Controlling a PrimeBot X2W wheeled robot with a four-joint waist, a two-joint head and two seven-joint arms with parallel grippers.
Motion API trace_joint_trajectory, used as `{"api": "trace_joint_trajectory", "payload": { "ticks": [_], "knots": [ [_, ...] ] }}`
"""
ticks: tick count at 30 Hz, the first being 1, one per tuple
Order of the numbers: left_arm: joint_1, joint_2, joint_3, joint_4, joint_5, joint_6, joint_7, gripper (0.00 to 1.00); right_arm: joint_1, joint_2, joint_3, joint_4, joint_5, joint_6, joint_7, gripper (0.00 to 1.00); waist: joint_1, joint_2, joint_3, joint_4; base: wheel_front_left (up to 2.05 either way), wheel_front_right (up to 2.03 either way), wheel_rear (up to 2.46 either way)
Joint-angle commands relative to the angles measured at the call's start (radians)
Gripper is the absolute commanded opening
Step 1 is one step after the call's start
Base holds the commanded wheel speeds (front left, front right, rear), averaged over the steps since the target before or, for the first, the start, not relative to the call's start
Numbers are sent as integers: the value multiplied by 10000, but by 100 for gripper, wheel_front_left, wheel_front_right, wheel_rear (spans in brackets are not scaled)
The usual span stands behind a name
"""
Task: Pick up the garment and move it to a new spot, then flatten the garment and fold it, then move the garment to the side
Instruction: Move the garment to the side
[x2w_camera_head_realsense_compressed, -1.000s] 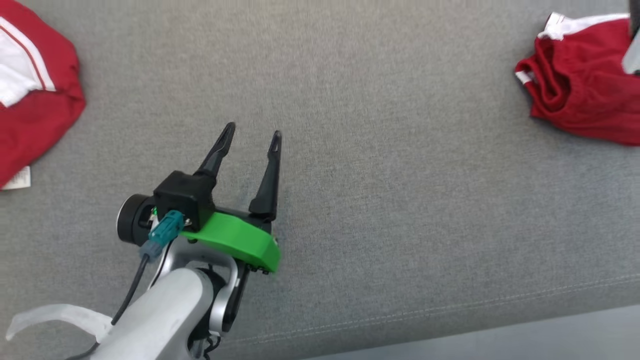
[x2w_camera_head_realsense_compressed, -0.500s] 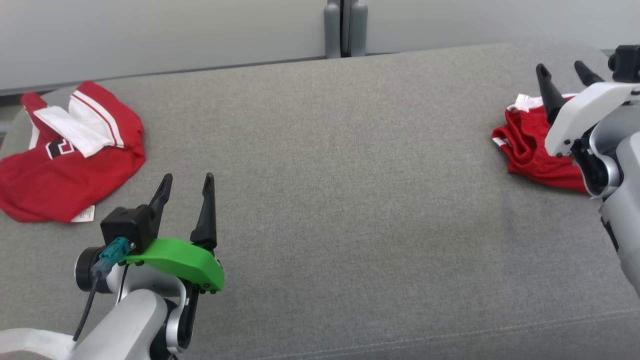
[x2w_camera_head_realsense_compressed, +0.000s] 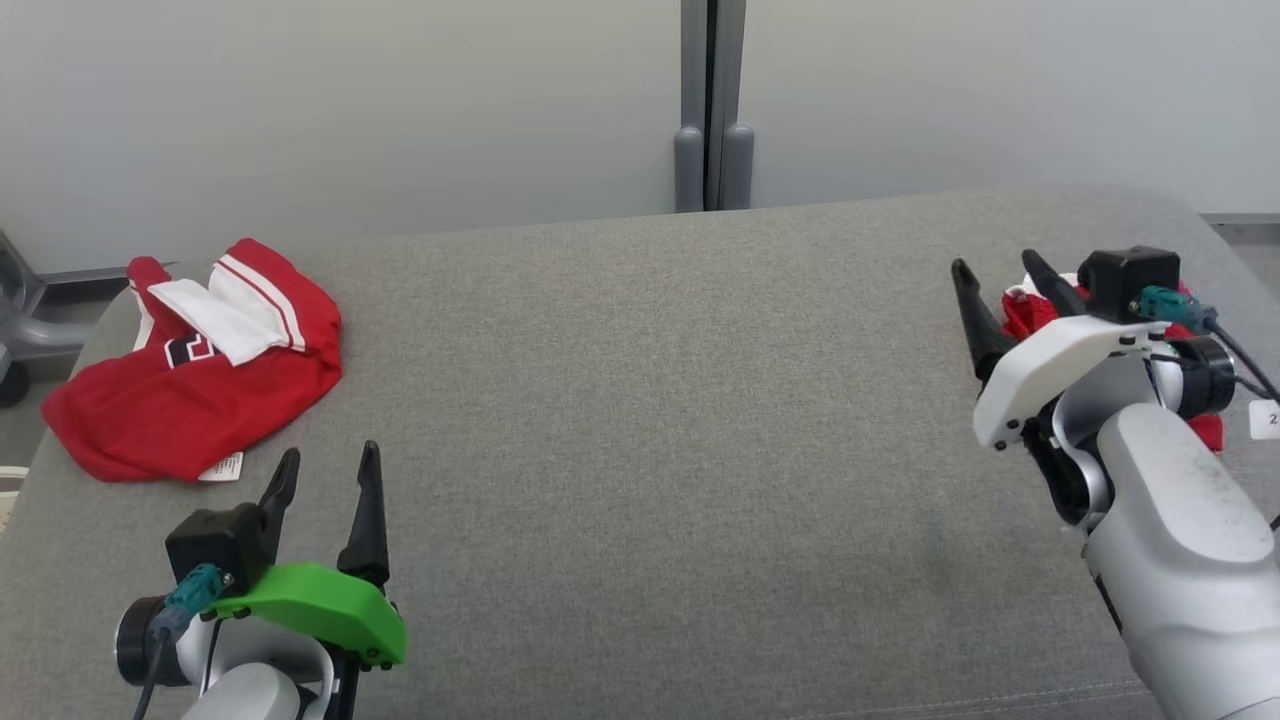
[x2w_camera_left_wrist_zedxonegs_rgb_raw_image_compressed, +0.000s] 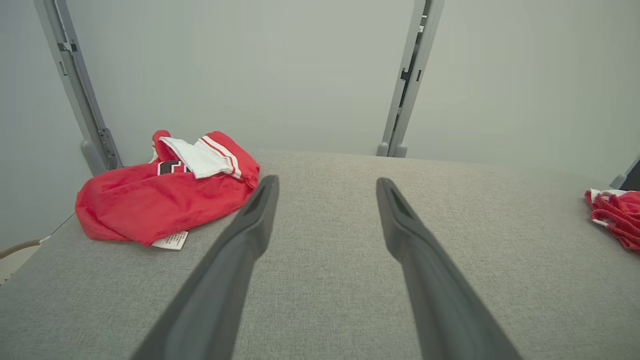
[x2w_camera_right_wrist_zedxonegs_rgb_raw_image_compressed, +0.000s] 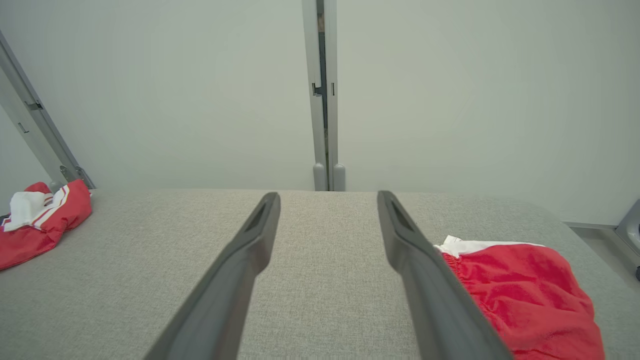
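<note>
A crumpled red garment with white trim and a tag (x2w_camera_head_realsense_compressed: 190, 390) lies at the far left of the grey cushion (x2w_camera_head_realsense_compressed: 650, 400). My left gripper (x2w_camera_head_realsense_compressed: 330, 452) stands open just in front of it, apart from it, nothing between its fingers. In the left wrist view this garment (x2w_camera_left_wrist_zedxonegs_rgb_raw_image_compressed: 150, 205) is left of the open left gripper (x2w_camera_left_wrist_zedxonegs_rgb_raw_image_compressed: 327, 181). A second red garment with a white edge (x2w_camera_head_realsense_compressed: 1025, 312) lies at the far right, mostly hidden behind my open right gripper (x2w_camera_head_realsense_compressed: 996, 262). The right wrist view shows it (x2w_camera_right_wrist_zedxonegs_rgb_raw_image_compressed: 520, 295) beside the right finger of that gripper (x2w_camera_right_wrist_zedxonegs_rgb_raw_image_compressed: 327, 196), untouched.
A pale wall with a grey vertical post (x2w_camera_head_realsense_compressed: 710, 100) rises behind the cushion. A metal frame (x2w_camera_head_realsense_compressed: 20, 330) stands past the cushion's left end. The cushion's front seam (x2w_camera_head_realsense_compressed: 1000, 695) runs along the bottom, and its right end curves away near the right arm.
The head camera has tilted up, so the wall and my right gripper have come into the picture. Both grippers stay open and both garments lie where they were.
</note>
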Motion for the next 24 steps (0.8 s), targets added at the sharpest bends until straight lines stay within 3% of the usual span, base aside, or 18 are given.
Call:
{"api": "trace_joint_trajectory", "payload": {
  "ticks": [1, 11, 17, 24],
  "knots": [
    [230, -6, 87, 16, -10, -36, -86, 100, 316, 170, -90, -140, -226, 0, -103, 100, 1, 0, -68, 16, 0, 0, 0],
    [862, 211, 356, 163, 88, -377, -218, 100, 2079, 1373, -1137, -1560, -1250, 0, -111, 100, 1, 0, -228, -21, 0, 0, 0],
    [1111, 467, 524, 215, 66, -866, -245, 100, 3084, 1799, -1414, -2746, -1706, 0, 221, 100, 1, 0, -276, 8, 0, 0, 0],
    [1252, 614, 946, 182, 196, -958, -243, 100, 3806, 2062, -1513, -3723, -1916, 0, 531, 100, 1, 0, -305, 104, 0, 0, 0]
  ]
}}
